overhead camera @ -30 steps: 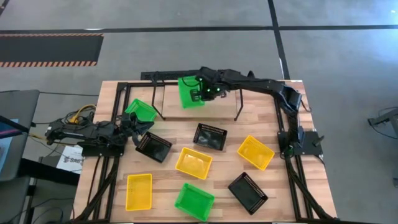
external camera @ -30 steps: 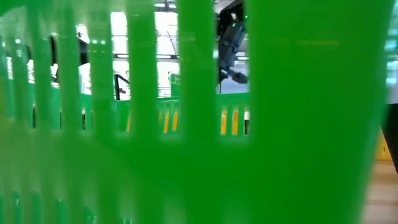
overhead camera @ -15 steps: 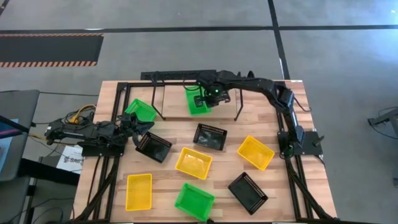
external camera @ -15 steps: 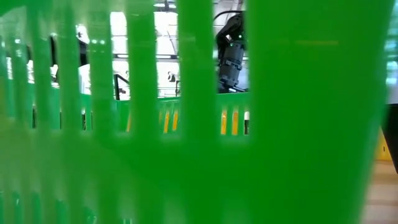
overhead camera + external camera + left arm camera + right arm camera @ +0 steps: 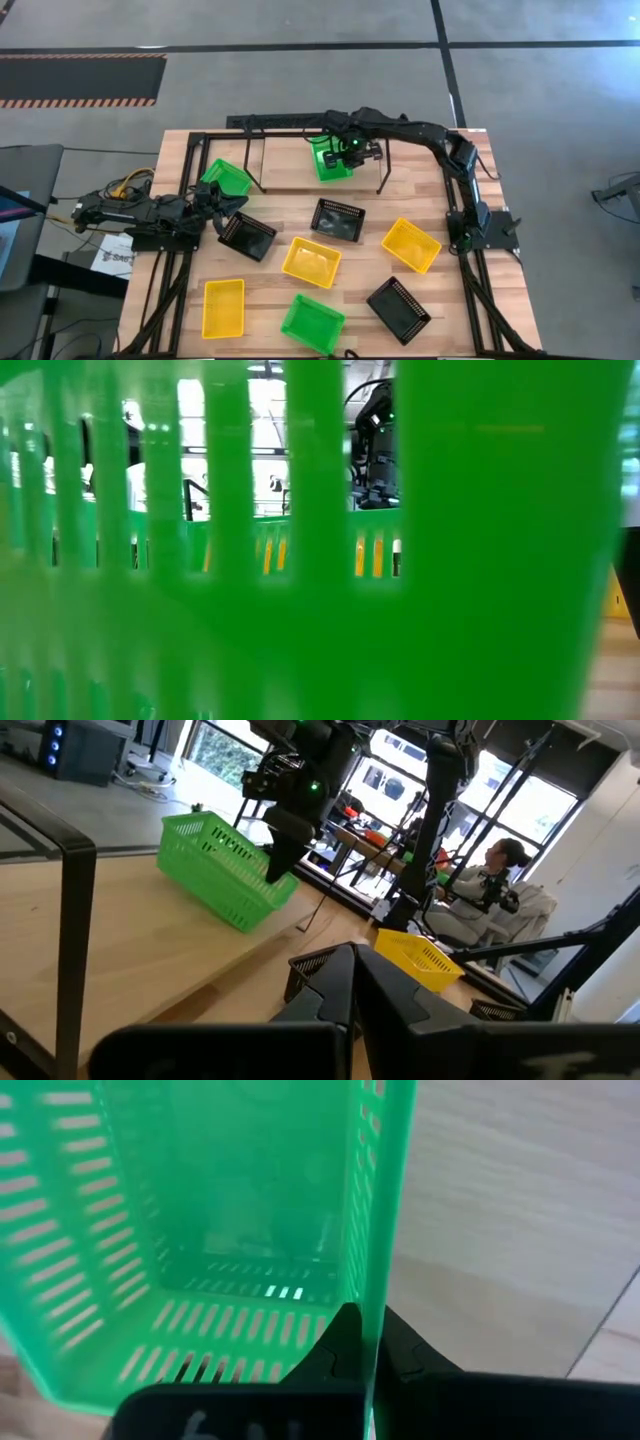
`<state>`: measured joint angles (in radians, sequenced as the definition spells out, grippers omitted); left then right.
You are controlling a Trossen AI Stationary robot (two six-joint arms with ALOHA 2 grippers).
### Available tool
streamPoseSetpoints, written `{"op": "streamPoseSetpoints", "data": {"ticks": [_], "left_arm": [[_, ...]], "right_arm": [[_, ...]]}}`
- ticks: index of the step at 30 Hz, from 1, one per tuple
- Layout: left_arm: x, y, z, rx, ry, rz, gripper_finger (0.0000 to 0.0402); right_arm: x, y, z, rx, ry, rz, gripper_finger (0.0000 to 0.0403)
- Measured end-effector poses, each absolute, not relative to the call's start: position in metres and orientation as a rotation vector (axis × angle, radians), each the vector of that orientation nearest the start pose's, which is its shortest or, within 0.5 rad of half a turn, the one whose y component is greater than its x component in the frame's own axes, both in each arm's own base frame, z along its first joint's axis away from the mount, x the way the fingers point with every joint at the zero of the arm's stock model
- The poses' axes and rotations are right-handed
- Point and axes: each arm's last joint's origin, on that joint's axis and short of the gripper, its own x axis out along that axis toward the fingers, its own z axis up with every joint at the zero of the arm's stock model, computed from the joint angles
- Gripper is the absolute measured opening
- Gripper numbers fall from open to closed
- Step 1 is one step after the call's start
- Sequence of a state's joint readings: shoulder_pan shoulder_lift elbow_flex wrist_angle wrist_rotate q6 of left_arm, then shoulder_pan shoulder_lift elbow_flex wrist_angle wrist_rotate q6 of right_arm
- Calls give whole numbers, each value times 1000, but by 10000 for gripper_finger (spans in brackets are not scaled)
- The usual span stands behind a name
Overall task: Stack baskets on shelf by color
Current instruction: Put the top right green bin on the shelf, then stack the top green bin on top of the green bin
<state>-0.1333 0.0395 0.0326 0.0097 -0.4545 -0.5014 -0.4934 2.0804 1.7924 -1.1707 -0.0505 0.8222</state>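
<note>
My right gripper is shut on a bright green basket over the light-wood plank of the shelf at the table's far side. In the left wrist view the basket is tilted low over the plank; whether it touches the plank I cannot tell. My left gripper is shut on nothing at the table's left edge. A second green basket and a black basket sit close to it. A third green basket at the near edge fills the low view. My right gripper pinches one side wall of the green basket at its rim, one finger inside the basket and the other outside. The fingers come from above, pointing down. The basket hangs tilted below them.
Loose on the tabletop are two more black baskets and three yellow ones. The shelf's black wire legs stand at both ends. A person sits beyond the table.
My right gripper has gone toward the table's right edge and down toward the shelf plank, tipping until it points down. The green basket has come along, lower and more upright than before, with its opening now facing up.
</note>
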Motion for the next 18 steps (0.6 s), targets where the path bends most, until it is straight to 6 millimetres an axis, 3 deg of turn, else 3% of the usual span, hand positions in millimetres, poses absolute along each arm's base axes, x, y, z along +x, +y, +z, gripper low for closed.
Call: {"op": "streamPoseSetpoints", "data": {"ticks": [14,18], "left_arm": [[96,0,173,-515,-86,312,0],[96,0,173,-516,-85,309,0]], "right_arm": [[367,-185,226,1011,1238,-899,104],[369,-186,238,978,1234,-872,117]]}}
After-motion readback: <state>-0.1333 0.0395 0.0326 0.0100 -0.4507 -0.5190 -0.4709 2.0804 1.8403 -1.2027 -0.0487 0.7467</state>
